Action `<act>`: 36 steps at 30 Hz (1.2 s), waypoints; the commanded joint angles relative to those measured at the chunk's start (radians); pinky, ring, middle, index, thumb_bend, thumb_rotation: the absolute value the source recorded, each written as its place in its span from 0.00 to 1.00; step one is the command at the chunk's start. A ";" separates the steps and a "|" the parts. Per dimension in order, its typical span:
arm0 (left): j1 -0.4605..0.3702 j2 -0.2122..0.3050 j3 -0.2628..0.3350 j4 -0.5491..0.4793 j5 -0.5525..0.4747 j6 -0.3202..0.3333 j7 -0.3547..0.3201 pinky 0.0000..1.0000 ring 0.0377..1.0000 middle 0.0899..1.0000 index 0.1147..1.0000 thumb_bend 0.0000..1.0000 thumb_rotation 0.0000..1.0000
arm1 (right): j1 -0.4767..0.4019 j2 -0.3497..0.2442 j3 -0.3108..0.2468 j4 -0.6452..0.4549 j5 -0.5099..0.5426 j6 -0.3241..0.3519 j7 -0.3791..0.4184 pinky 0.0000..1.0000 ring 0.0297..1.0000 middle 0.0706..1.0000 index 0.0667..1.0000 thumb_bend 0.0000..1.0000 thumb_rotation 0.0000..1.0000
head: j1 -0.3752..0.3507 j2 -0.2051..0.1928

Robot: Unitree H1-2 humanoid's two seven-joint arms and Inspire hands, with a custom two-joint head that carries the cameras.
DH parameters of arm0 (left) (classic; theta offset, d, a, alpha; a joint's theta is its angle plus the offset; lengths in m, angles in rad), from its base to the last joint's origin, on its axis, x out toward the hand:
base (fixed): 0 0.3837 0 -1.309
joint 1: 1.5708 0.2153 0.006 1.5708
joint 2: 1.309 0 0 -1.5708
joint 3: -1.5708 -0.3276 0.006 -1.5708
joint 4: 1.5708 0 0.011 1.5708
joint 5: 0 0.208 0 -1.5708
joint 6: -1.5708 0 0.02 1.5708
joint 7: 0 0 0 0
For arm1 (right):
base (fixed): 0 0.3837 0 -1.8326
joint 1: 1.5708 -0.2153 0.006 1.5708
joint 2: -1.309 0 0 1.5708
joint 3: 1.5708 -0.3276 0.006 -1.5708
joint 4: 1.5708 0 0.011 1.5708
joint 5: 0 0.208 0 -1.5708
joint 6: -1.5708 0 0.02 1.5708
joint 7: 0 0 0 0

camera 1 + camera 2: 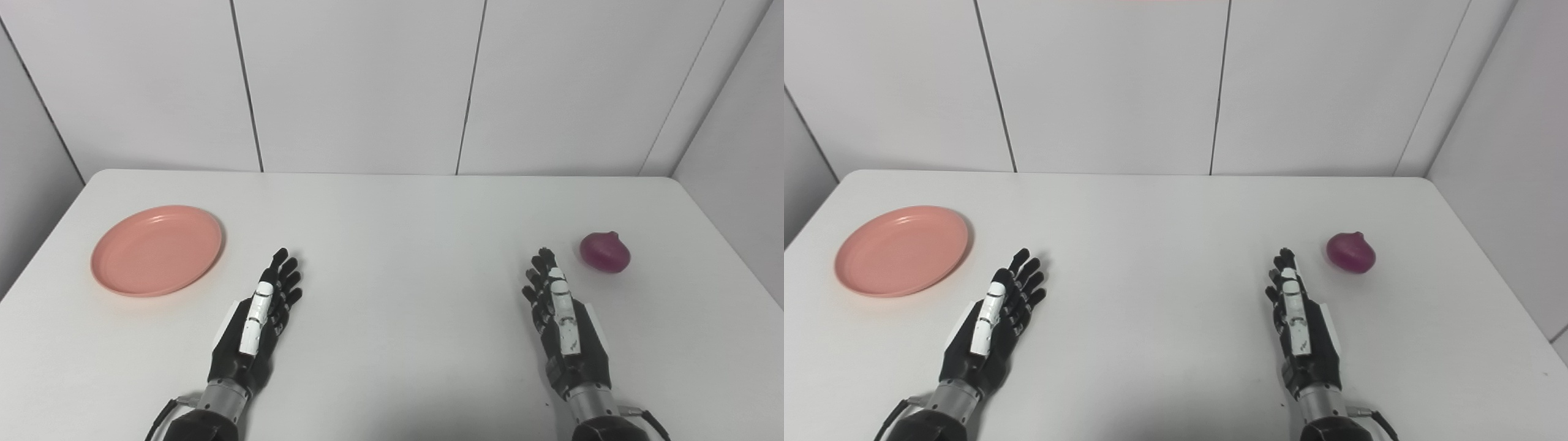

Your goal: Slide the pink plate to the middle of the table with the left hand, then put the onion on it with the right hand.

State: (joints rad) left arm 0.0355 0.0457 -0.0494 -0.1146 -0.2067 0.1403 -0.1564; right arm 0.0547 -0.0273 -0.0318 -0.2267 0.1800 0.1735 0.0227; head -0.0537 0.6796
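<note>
A pink plate (157, 249) lies empty on the white table (398, 233) at the left. A purple-red onion (605, 252) sits on the table at the right. My left hand (260, 317) rests low over the table, open and empty, fingers stretched forward, to the right of the plate and nearer to me. My right hand (562, 318) is open and empty too, fingers stretched forward, just left of the onion and nearer to me. Neither hand touches its object.
White wall panels (367, 86) stand behind the table's far edge, and grey walls close in on both sides. The table's rounded corners show at the far left and far right.
</note>
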 commanded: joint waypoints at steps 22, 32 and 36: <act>0.058 -0.024 -0.006 -0.001 -0.002 -0.031 0.008 1.00 1.00 1.00 1.00 0.46 0.98 | -0.011 0.010 0.004 -0.028 0.003 -0.021 0.007 1.00 1.00 1.00 1.00 0.25 1.00 | 0.003 -0.005; 0.058 -0.024 -0.007 0.002 0.001 -0.035 0.010 1.00 1.00 1.00 1.00 0.46 0.98 | -0.011 0.012 0.005 -0.030 0.000 -0.016 0.004 1.00 1.00 1.00 1.00 0.25 1.00 | 0.004 -0.006; 0.058 -0.023 -0.007 0.004 -0.001 -0.036 0.007 1.00 1.00 1.00 1.00 0.46 0.98 | -0.011 0.012 0.006 -0.028 -0.002 -0.020 0.005 1.00 1.00 1.00 1.00 0.25 1.00 | 0.005 -0.007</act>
State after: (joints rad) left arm 0.0355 0.0449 -0.0536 -0.1096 -0.2072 0.1296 -0.1512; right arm 0.0547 -0.0268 -0.0287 -0.2267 0.1780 0.1735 0.0229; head -0.0506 0.6734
